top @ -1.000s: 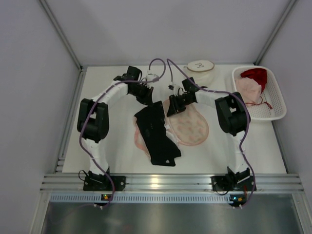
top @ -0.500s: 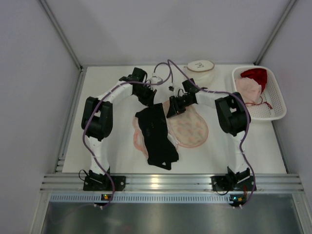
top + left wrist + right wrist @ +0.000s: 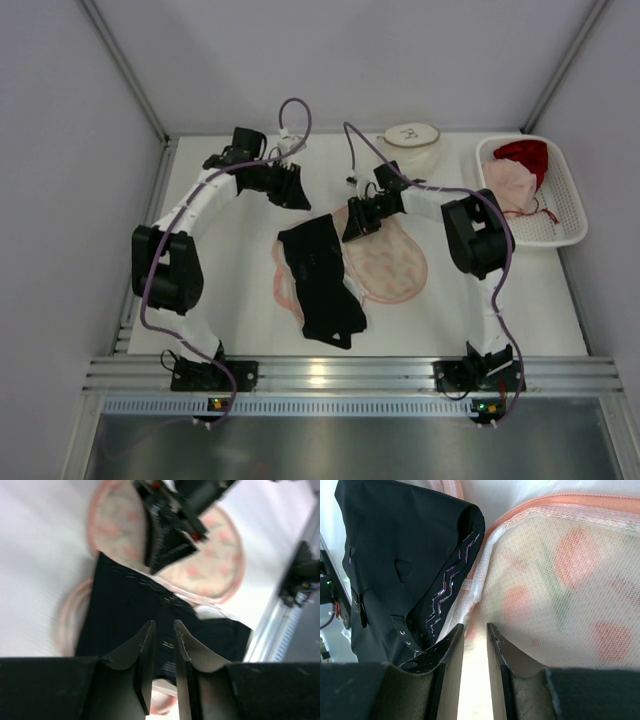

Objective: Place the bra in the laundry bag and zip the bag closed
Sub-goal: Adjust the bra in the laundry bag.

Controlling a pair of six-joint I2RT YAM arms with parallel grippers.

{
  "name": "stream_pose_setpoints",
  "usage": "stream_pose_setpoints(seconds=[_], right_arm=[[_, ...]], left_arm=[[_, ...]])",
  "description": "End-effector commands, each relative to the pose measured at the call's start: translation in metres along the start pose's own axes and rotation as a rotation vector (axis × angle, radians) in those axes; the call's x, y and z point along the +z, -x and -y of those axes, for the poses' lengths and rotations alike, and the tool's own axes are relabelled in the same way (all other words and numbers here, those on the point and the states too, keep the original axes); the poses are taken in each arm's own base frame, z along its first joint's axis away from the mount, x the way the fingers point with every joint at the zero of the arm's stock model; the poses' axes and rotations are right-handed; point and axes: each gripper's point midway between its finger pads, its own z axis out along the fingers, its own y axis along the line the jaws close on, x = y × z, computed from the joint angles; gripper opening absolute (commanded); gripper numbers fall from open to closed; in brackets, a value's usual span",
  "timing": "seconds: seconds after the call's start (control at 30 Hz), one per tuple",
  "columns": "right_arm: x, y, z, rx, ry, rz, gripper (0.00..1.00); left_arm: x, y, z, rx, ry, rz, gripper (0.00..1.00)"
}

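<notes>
1. The black bra lies draped across the left half of the pink mesh bag at the middle of the worktop, not yet inside.
2. The right gripper pinches the bag's rim on its far side, fingers nearly together on the mesh, seemingly to hold the mouth open.
3. The left gripper hovers over the bra, nearer the far edge, fingers slightly parted and empty.

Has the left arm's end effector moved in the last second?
Yes. The left end effector has opened slightly and risen higher above the black bra.
</notes>
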Motion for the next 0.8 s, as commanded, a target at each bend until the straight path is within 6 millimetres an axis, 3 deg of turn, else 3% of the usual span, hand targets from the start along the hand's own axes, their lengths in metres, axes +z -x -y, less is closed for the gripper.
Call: stream_pose_setpoints(seconds=[0.0,0.03,0.07,0.17,0.27,0.4,0.47,0.57,0.67,0.77], right_arm=[[-0.004,0.001,-0.006,-0.043,-0.038,0.008,0.26],[-0.005,0.002,-0.006,-0.046,-0.038,0.015,0.26],[-0.005,0.001,-0.006,-0.042,-0.040,0.014,0.26],[-0.007,0.000,-0.006,-0.041,-0.042,0.012,0.26],[-0.009,-0.001,-0.005,-0.038,-0.046,0.008,0.26],[-0.010,-0.002,-0.004,-0.036,-0.057,0.008,0.25],[-0.011,-0.001,-0.005,-0.034,-0.060,0.010,0.25],[-0.013,-0.001,-0.006,-0.034,-0.062,0.010,0.25],[-0.016,-0.003,-0.007,-0.038,-0.066,0.007,0.25],[-0.019,-0.004,-0.008,-0.051,-0.073,0.013,0.25]], left_arm=[[-0.008,-0.018,0.052,-0.160,-0.226,0.007,0.26],[-0.004,-0.021,0.053,-0.161,-0.235,0.015,0.24],[0.002,-0.035,0.053,-0.228,-0.251,-0.002,0.22],[0.012,-0.040,0.052,-0.311,-0.275,0.019,0.19],[0.028,-0.058,0.045,-0.435,-0.305,-0.011,0.18],[0.056,-0.091,0.007,-0.587,-0.145,-0.069,0.15],[0.071,-0.125,-0.030,-0.675,0.041,-0.116,0.15],[0.080,-0.163,-0.054,-0.758,0.158,-0.175,0.13],[0.078,-0.174,-0.062,-0.745,0.219,-0.187,0.13],[0.074,-0.162,-0.055,-0.712,0.181,-0.167,0.17]])
